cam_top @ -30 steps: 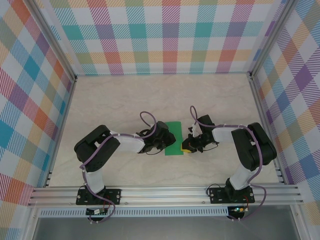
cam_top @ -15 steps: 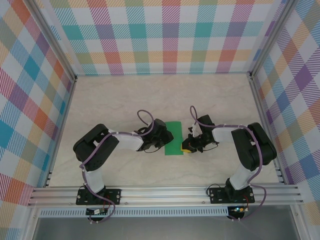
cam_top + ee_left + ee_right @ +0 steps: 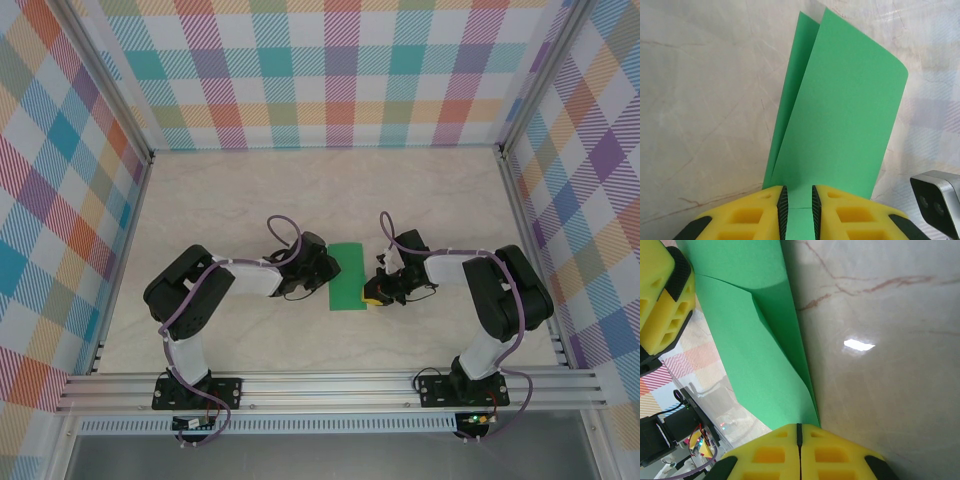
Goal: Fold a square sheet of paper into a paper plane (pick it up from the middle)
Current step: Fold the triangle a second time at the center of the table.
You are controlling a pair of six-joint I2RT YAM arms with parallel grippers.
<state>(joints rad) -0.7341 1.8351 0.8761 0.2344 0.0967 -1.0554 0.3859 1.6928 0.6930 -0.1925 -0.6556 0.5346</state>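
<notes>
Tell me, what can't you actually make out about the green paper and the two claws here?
Left wrist view: whether the left gripper pinches the square sheet of paper; green shows in the narrow gap, contact unclear.
Right wrist view: how deep the sheet's corner sits in the shut right gripper; its closed jaws hide it.
Top view: the fold's layers, too small.

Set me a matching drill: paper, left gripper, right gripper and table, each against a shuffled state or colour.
1 paper
2 left gripper
3 right gripper
4 table

a jaws shut on the paper's edge
b pale, marbled
c green, folded over
d jaws slightly apart

Pairs: 1-c, 2-d, 3-a, 4-b
</notes>
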